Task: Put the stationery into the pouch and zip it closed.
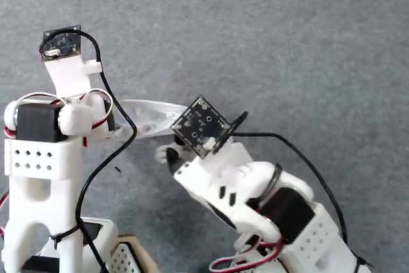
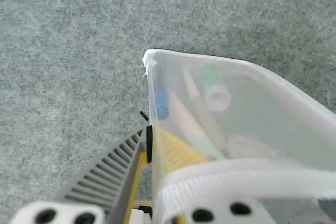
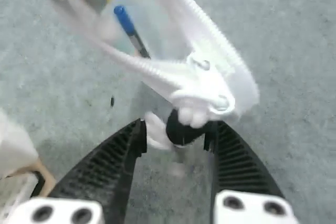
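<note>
1. The left gripper (image 2: 149,146) (image 1: 115,123) stands at the left of the table. Its grey ribbed finger (image 2: 113,174) runs up to one end edge of the pouch, and the jaws are clamped narrow on that edge.
2. The translucent white soft-sided pouch (image 1: 148,118) (image 2: 262,114) (image 3: 152,32) hangs between the two arms, off the grey felt-like table covering (image 1: 287,43). One end is at the left gripper and the other at the right gripper.
3. Stationery shows through the pouch wall: a blue pen (image 3: 126,20) (image 2: 161,103), a green-capped marker (image 2: 210,74) and a pale pencil-like stick (image 2: 181,116). They lie close together inside; their exact contact cannot be told.
4. The white zipper track (image 3: 197,22) runs along the pouch mouth to a white slider (image 3: 202,90) at the end towards the right arm. Whether the track behind the slider is fully joined cannot be told.
5. The right gripper (image 3: 176,136) (image 1: 171,156), with black ribbed fingers (image 3: 128,153), stands open around the small white zipper pull (image 3: 156,132) just below the slider.
</note>
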### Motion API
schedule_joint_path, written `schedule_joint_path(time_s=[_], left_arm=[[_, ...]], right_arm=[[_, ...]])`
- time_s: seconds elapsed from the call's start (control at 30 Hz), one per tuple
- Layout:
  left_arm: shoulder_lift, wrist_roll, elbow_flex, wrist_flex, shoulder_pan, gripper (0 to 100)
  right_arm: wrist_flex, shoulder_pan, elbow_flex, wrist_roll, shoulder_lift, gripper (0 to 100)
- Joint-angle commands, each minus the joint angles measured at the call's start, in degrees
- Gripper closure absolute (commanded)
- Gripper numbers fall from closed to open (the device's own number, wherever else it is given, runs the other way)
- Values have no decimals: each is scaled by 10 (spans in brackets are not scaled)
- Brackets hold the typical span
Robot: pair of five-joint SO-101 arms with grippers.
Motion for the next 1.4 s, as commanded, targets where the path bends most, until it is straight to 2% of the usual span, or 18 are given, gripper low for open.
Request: schedule_joint_path(time_s=[0.0,0.2,0.4,0.7,0.77,0.9,1.0,1.13,1.37], left_arm=[[-2,-2,-7,0,-7,971],[-3,-3,-7,0,-7,971],[-3,-3,-7,0,-7,971],[-3,-3,-8,0,-7,971],[-3,-3,-8,0,-7,971],[-3,-3,-8,0,-7,971],[-3,-3,-7,0,-7,971],[-3,-3,-7,0,-7,971],[0,-3,-7,0,-7,971]], right_arm=[[-67,6,44,-7,-6,801],[-137,77,109,-6,-7,801],[-215,98,131,-8,-7,801],[-222,124,136,-6,-7,803],[-239,124,142,-6,-7,834],[-280,126,168,-6,-7,985],[-287,127,174,-5,-7,961],[-285,135,171,-4,-8,987],[-253,144,154,96,-57,986]])
